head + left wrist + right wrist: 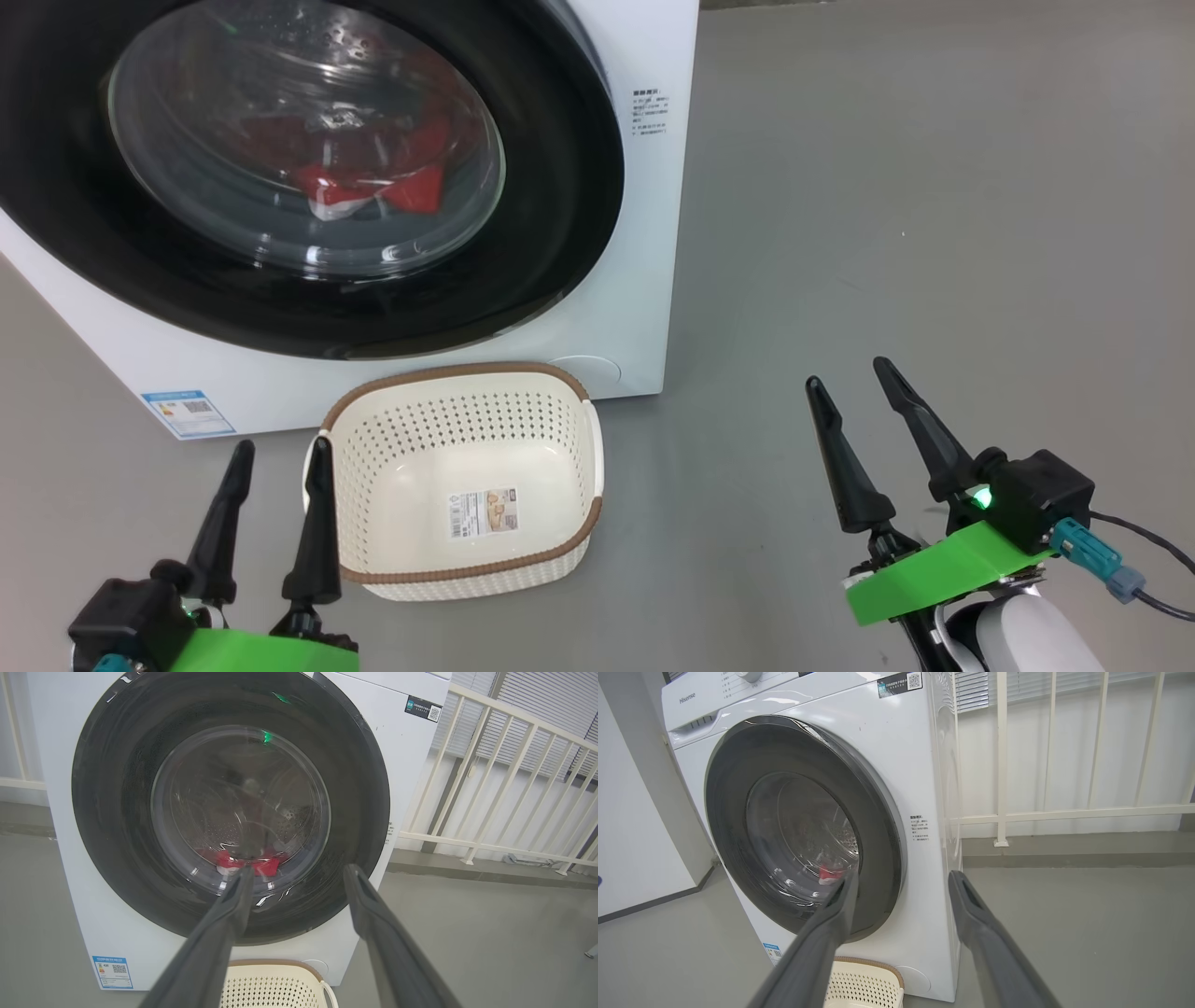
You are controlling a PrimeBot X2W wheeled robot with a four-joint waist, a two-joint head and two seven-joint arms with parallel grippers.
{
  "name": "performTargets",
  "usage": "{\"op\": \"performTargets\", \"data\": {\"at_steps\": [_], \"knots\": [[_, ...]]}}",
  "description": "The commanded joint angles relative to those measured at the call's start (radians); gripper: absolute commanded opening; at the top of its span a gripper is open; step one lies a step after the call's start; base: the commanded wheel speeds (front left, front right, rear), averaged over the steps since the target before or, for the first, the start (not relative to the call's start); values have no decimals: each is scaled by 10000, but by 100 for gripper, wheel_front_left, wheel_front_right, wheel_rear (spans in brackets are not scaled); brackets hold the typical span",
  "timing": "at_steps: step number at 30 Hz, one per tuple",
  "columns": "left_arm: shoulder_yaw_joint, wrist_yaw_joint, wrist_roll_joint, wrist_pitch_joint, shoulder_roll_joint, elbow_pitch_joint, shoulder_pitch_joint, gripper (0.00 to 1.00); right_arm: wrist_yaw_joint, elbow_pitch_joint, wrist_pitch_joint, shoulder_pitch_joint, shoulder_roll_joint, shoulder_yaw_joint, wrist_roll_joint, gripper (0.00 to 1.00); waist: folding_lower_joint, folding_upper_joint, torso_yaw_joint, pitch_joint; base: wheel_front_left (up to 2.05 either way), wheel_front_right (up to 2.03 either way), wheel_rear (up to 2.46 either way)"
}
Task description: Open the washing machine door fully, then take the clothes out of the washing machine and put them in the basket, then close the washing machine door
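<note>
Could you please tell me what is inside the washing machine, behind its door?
Through the glass of the door, red clothes with a white patch lie at the bottom of the steel drum. How many pieces there are, and anything beneath them, is hidden.

The white washing machine (pixel 920 765) is standing on the grey floor (pixel 1087 914), and its round black-rimmed door (pixel 738 826) is sitting shut against the machine's front. Behind the door glass, red clothes (pixel 830 873) with a bit of white are lying low in the machine's drum (pixel 843 837). The cream basket (pixel 864 984) is sitting on the floor just in front of the machine, below the door. The right pincer (pixel 903 879) is hanging in front of the machine, apart from it, with its two dark fingers (pixel 822 942) standing wide apart. A white railing (pixel 1001 765) is running along the wall beside the machine.
</note>
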State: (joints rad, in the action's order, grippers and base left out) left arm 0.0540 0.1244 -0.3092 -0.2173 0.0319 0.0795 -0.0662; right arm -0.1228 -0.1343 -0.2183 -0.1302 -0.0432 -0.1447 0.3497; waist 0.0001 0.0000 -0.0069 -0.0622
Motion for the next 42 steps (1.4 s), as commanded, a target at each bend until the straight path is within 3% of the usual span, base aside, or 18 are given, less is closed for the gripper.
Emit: {"op": "performTargets", "data": {"at_steps": [1, 12, 25, 27, 29, 42], "knots": [[298, 58, 378, -166, 168, -356, -359, 100, -72, 360, -163, -461, -58, -287, -383, 100, 0, 0, -9, -18, 0, 0, 0], [305, 63, 1452, -444, 183, -562, -423, 100, -79, 596, -435, -569, -70, -418, -1471, 100, 0, 0, -23, -120, 0, 0, 0], [321, 63, 1487, -444, 183, -553, -494, 100, -79, 579, -435, -610, -70, -421, -1428, 100, 0, 0, 22, -300, 0, 0, 0], [302, 63, 1485, -444, 183, -564, -519, 100, -79, 491, -435, -646, -70, -503, -1276, 42, 0, 0, 36, -370, 0, 0, 0], [282, 63, 1487, -444, 183, -576, -553, 100, -79, 434, -435, -725, -70, -535, -644, 0, 0, 0, 55, -471, 0, 0, 0], [-13, 63, 1431, -444, 183, -588, -1193, 100, -79, -230, -435, -2220, -70, -362, 2525, 0, 0, 0, 468, -1646, 0, 0, 0]]}}
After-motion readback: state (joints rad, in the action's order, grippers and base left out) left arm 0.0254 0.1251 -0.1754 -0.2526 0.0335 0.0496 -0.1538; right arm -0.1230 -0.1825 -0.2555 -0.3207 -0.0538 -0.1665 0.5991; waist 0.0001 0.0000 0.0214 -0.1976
